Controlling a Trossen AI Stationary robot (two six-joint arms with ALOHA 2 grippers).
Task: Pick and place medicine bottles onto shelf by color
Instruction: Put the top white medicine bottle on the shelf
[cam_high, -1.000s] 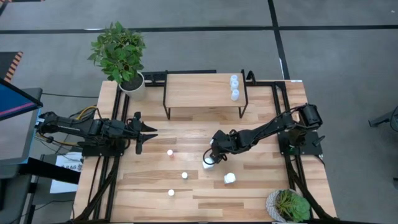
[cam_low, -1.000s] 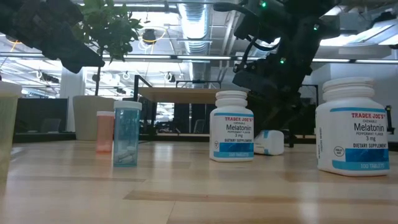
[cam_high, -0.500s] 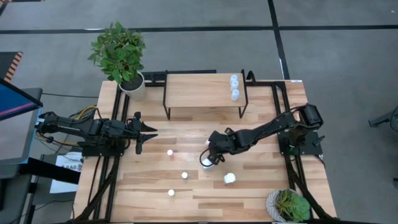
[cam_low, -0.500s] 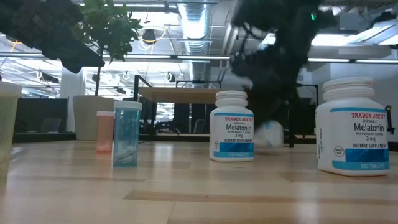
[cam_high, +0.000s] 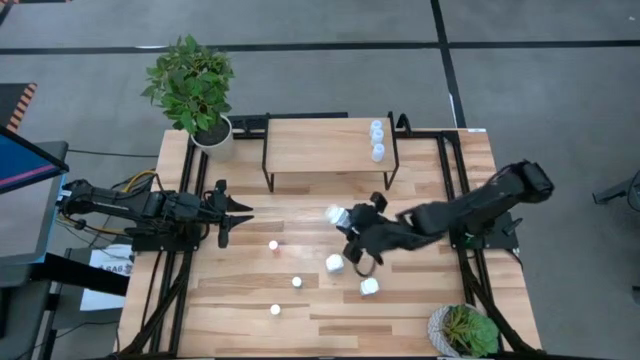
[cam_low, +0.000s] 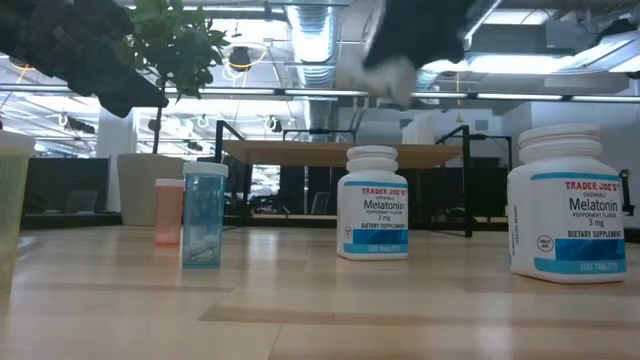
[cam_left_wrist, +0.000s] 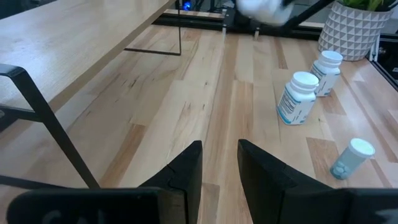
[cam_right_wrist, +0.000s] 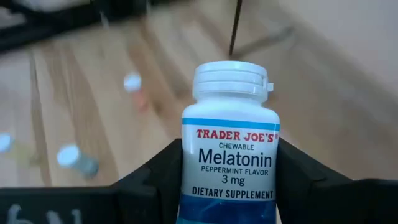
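Note:
My right gripper (cam_high: 345, 220) hangs above the table's middle, in front of the shelf (cam_high: 310, 145), shut on a white Melatonin bottle (cam_right_wrist: 229, 155). That bottle shows as a pale blur (cam_low: 395, 75) in the low view. Two more white bottles (cam_high: 335, 263) (cam_high: 369, 286) stand on their bases on the table below it. Three small bottles (cam_high: 272, 244) (cam_high: 297, 281) (cam_high: 275, 309) stand farther left. Three pale bottles (cam_high: 377, 138) stand in a row on the shelf's right end. My left gripper (cam_high: 238, 210) waits open at the table's left, with nothing between its fingers (cam_left_wrist: 186, 168). My right gripper pinches the white bottle's body (cam_right_wrist: 186, 163) between its two fingers (cam_right_wrist: 155, 174), one on each side of the label. The bottle lies along the fingers with its cap (cam_right_wrist: 231, 78) pointing away from the wrist. It is lifted clear of the table and tilted.
A potted plant (cam_high: 195, 85) stands at the table's far left corner and another (cam_high: 462, 330) at the near right corner. Thin black legs (cam_high: 390, 170) carry the shelf. Bare wood shows between the shelf and the loose bottles.
My right gripper has taken hold of a white bottle that lay on its side on the table. It has risen steeply with the bottle and moved a little toward the shelf, its wrist turning. The bottle is now lifted clear. The two standing white bottles have stayed where they were.

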